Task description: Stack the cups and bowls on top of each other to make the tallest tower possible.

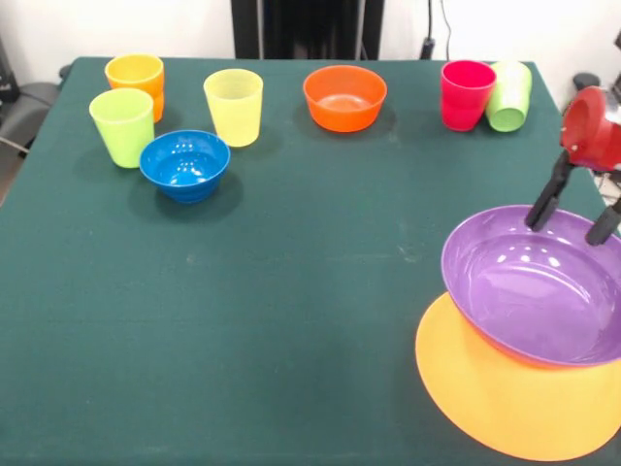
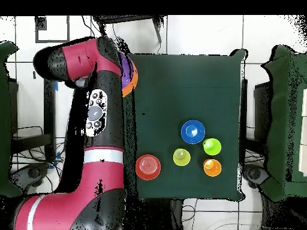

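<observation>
The purple bowl (image 1: 534, 291) sits on the large orange-yellow bowl (image 1: 505, 398), which lies upside down at the table's near right. My gripper (image 1: 563, 231) is open, its two black fingers (image 1: 543, 199) spread just over the purple bowl's far rim. A blue bowl (image 1: 184, 165), a lime green cup (image 1: 122, 126), an orange cup (image 1: 135, 76) and a yellow cup (image 1: 234, 105) stand at the far left. A red-orange bowl (image 1: 344, 97) is at the far middle. A red cup (image 1: 467, 94) has a green cup (image 1: 508, 94) leaning on it. The large green bowl is out of view.
In the overhead view the arm (image 2: 99, 120) covers the table's left edge and hides the gripper. Only slivers of the purple bowl (image 2: 125, 69) and orange bowl (image 2: 132, 82) show. The red-orange bowl (image 2: 148, 167) stands near the robot's side.
</observation>
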